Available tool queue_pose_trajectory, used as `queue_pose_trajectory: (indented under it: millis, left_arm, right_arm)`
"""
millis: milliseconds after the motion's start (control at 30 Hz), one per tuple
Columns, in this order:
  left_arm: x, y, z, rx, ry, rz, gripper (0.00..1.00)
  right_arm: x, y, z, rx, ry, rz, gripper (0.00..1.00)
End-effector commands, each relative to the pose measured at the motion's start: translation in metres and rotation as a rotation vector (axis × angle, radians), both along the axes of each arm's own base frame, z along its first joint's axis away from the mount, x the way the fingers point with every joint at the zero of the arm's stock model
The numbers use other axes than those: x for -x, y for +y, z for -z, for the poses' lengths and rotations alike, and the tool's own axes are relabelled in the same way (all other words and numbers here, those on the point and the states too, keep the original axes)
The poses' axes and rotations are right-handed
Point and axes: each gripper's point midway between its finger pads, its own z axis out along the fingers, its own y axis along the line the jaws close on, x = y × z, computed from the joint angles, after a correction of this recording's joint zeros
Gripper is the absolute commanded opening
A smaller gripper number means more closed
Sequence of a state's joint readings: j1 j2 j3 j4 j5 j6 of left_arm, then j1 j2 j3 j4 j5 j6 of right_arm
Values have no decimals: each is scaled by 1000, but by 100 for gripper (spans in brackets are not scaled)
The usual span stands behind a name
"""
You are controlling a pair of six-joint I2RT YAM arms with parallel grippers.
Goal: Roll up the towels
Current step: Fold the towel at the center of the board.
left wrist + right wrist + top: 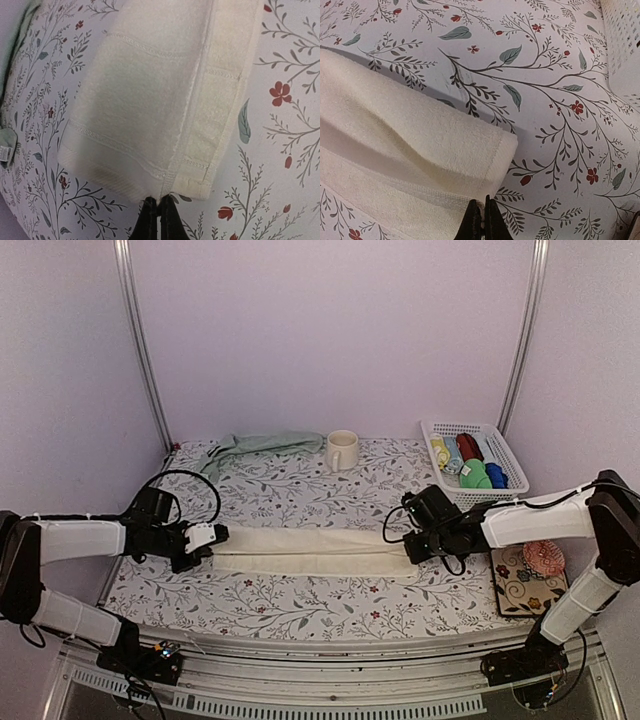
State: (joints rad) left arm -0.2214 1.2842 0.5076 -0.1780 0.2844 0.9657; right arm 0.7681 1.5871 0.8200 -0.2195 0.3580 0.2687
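Note:
The cream towel [312, 550] lies folded into a long narrow strip across the middle of the table. My left gripper [205, 543] is shut on its left end; in the left wrist view the gripper [159, 200] pinches the hem of the cream towel [150, 100]. My right gripper [415, 545] is shut on its right end; in the right wrist view the gripper [483, 204] pinches the edge of the cream towel [410, 145]. The sage green towel [255, 447] lies crumpled at the back left.
A cream mug [341, 450] stands at the back centre. A white basket [510, 455] with coloured rolled cloths sits at the back right. A patterned coaster with a pink object [543, 558] lies at the right. The tablecloth [300, 605] is floral.

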Motion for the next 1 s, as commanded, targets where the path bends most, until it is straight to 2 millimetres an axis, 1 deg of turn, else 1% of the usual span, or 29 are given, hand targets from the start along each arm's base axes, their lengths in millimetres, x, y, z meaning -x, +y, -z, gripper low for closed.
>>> queue_pose_trajectory:
  millis: [0, 200, 367, 467, 567, 733, 867, 967]
  left_arm:
    - [12, 3, 10, -11, 59, 17, 0]
    - [17, 3, 13, -15, 84, 31, 0]
    - [17, 2, 11, -16, 99, 32, 0]
    - [18, 4, 11, -22, 105, 28, 0]
    - [19, 4, 11, -22, 106, 25, 0]
    - [20, 3, 13, -19, 112, 30, 0]
    - [23, 2, 13, -13, 125, 41, 0]
    - [23, 2, 13, -15, 125, 43, 0]
  right_arm:
    - [5, -2, -12, -18, -27, 14, 2]
    - [14, 3, -6, -5, -13, -3, 2]
    - [17, 9, 4, 35, 2, -12, 2]
    - [20, 9, 9, 52, 10, -10, 2]
    - [22, 7, 8, 55, 9, -2, 2]
    - [23, -4, 0, 54, -19, 52, 2]
    - [26, -7, -6, 32, -29, 65, 2]
    - [30, -9, -8, 20, -27, 69, 2]
